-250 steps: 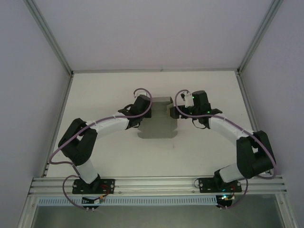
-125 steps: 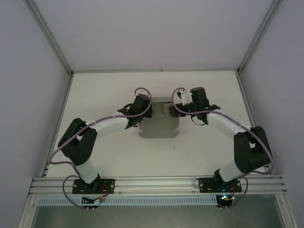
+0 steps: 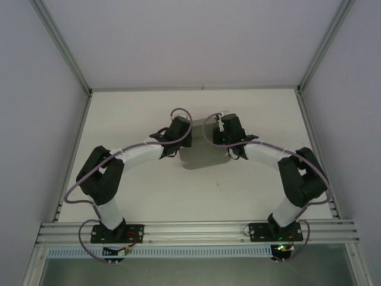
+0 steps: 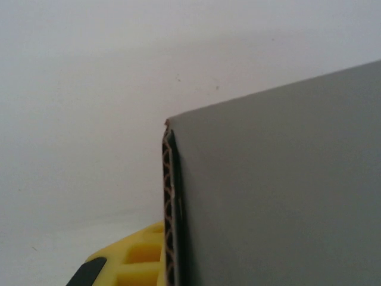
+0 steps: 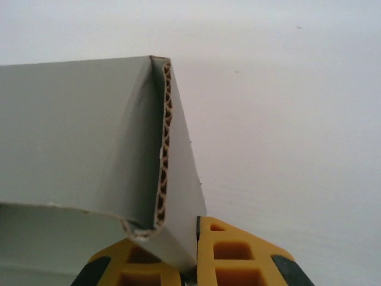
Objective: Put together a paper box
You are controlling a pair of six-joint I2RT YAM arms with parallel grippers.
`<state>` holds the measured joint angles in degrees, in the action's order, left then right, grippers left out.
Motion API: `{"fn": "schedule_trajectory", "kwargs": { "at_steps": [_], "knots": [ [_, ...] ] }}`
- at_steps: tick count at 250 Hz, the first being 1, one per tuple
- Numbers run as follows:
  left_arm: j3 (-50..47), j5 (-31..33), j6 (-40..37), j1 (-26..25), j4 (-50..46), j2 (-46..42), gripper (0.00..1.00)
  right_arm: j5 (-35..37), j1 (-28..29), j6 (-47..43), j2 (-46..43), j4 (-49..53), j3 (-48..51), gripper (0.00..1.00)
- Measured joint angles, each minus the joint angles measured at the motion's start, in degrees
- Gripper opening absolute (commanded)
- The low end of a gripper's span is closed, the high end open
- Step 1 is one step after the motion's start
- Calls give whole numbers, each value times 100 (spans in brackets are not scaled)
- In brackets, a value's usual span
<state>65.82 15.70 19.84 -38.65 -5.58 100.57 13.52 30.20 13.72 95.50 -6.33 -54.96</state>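
Observation:
The paper box [image 3: 203,156] is grey corrugated cardboard lying mid-table between the two arms. My left gripper [image 3: 182,136] sits at its far-left corner, and my right gripper [image 3: 222,134] at its far-right corner. In the left wrist view a raised grey flap [image 4: 280,190] stands edge-on against one yellow finger [image 4: 128,262]; the other finger is hidden behind the card, and the left gripper [image 4: 172,259] is shut on the flap. In the right wrist view two yellow fingers [image 5: 238,256] pinch a folded flap [image 5: 89,131], with the right gripper [image 5: 193,241] shut on it.
The white table [image 3: 149,190] has aluminium rails along its left [image 3: 74,149] and right [image 3: 312,137] edges. White walls [image 3: 196,42] enclose the far side. Both arm bases are bolted to the front rail [image 3: 196,232].
My right gripper has moved left onto the box's far-right corner and closed from open onto the flap. The left gripper stays shut, almost still. The visible cardboard looks about the same size.

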Motion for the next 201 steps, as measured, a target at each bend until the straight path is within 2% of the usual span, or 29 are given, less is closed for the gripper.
{"fn": "schedule_trajectory", "kwargs": {
  "at_steps": [36, 70, 162, 174, 201],
  "knots": [
    [160, 7, 149, -44, -55, 129, 0, 1117, 282, 527, 332, 361, -459, 0],
    [345, -22, 247, -55, -42, 208, 0, 1827, 402, 984, 404, 710, -743, 0],
    [433, -162, 468, -98, -22, 208, 0, 2721, 544, 1591, 623, 1764, -1438, 0],
    [433, -175, 487, -98, -28, 208, 0, 2765, 555, 1598, 636, 1790, -1456, 14],
    [437, -175, 518, -96, -52, 210, 0, 2730, 542, 1436, 605, 1368, -1252, 17]
  ]
}}
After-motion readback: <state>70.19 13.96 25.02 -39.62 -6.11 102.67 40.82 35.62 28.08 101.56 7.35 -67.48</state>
